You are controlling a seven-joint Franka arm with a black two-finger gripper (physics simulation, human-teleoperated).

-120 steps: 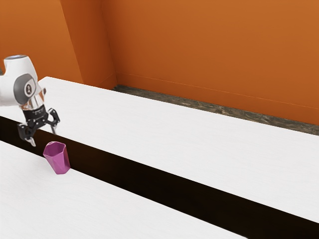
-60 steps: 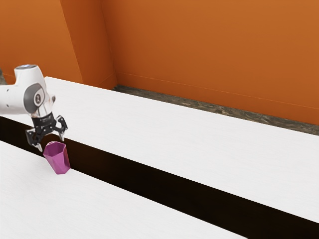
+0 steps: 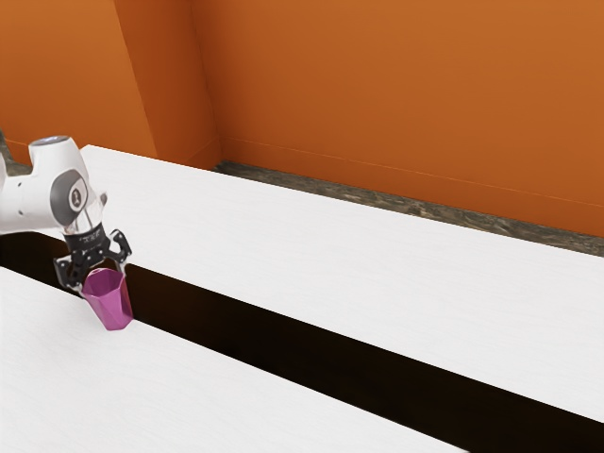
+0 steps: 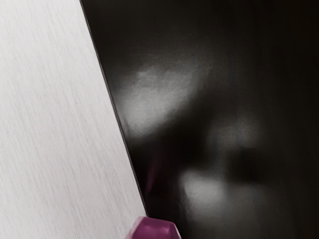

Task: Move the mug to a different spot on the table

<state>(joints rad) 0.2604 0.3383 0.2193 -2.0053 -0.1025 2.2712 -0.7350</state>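
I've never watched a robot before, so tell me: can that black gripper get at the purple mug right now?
Probably yes. The gripper hangs open right over the mug, which stands upright at the edge of the table, with nothing between them.

Mug (image 3: pixel 109 300) on table (image 3: pixel 189 396), beside gap (image 3: pixel 283 344).

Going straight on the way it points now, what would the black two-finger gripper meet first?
The magenta faceted mug. It stands directly under the black two-finger gripper, whose open fingers look about level with the rim. Depth is unclear, so I cannot tell whether they would straddle the wall or land on the rim.
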